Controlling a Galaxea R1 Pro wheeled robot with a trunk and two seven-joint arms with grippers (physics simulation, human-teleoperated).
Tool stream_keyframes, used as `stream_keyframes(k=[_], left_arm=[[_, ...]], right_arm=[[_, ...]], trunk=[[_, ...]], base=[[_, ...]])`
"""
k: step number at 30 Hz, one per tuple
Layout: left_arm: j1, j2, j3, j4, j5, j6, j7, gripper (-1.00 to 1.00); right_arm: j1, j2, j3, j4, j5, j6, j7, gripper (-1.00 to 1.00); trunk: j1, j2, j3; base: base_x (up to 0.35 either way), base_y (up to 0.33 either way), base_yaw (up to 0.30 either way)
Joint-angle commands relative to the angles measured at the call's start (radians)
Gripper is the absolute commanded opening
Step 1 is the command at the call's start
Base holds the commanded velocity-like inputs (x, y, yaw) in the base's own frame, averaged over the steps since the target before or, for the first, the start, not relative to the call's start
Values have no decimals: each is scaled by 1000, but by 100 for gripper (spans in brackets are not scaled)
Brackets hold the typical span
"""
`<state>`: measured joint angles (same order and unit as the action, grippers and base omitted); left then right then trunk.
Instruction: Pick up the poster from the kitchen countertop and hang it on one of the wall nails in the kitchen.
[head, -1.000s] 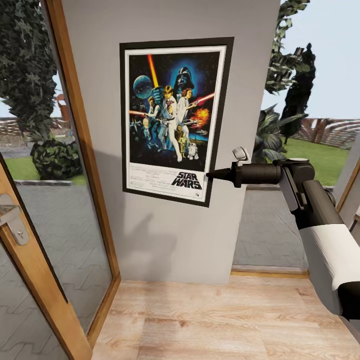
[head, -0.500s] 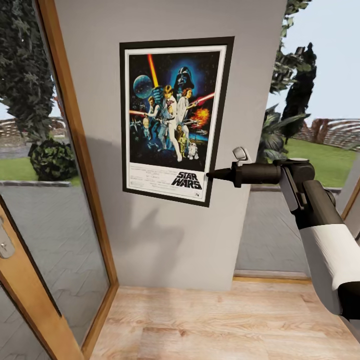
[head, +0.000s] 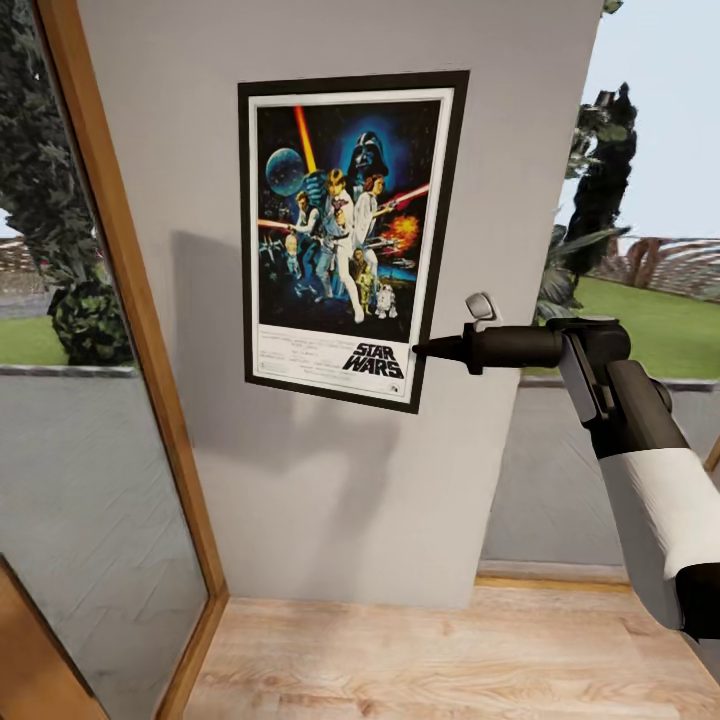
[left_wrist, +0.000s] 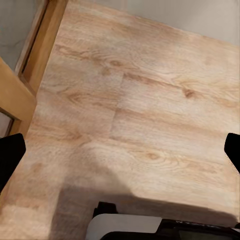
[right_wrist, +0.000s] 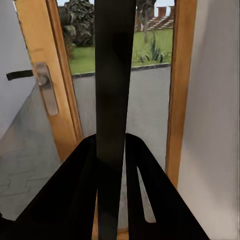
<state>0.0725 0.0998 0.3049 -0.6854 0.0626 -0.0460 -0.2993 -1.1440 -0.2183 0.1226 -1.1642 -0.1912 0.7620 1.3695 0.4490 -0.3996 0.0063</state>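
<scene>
Right gripper (head: 420, 349): closed on the poster's right edge, low down.
Poster (head: 345, 232): upright, held clear of grey wall (head: 520, 130).
Change: poster and gripper as before; view shifted, door frame (head: 130, 300) further left.

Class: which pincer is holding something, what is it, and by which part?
The right pincer grips the poster by its right edge, low down near the title strip.
</scene>
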Motion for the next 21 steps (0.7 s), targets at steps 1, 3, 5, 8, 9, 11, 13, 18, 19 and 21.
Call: stream_keyframes(k=[1,3,5,8,9,11,13,18,19,21], left_arm=[[0,0,2,0,6,0,-6,100],[1,-1,2,0,6,0,-6,100],[1,0,2,0,6,0,-6,100],[1,0,2,0,6,0,-6,100],[1,0,2,0,6,0,-6,100],[1,0,2,0,6,0,-6,100],[1,0,2,0,6,0,-6,100],[1,0,2,0,6,0,-6,100],[1,0,2,0,6,0,-6,100],[1,0,2,0,6,1,-6,100]], right_arm=[[0,-1,2,0,-8,12,1,-100],[0,-1,2,0,-8,12,1,-100],[0,-1,2,0,-8,12,1,-100],[0,-1,1,0,-8,12,1,-100],[0,-1,1,0,-8,12,1,-100],[0,-1,0,0,-8,13,1,-100],[0,-1,0,0,-8,13,2,-100],[0,-1,0,0,-8,13,2,-100],[0,-1,0,0,-8,13,2,-100],[0,-1,0,0,-8,13,1,-100]], trunk=[[1,0,0],[1,0,0],[1,0,0],[1,0,0],[1,0,0],[1,0,0],[1,0,0],[1,0,0],[1,0,0],[1,0,0]], base=[[334,0,0],[308,0,0],[181,0,0],[99,0,0],[53,0,0],[30,0,0],[12,0,0],[5,0,0],[2,0,0],[1,0,0]])
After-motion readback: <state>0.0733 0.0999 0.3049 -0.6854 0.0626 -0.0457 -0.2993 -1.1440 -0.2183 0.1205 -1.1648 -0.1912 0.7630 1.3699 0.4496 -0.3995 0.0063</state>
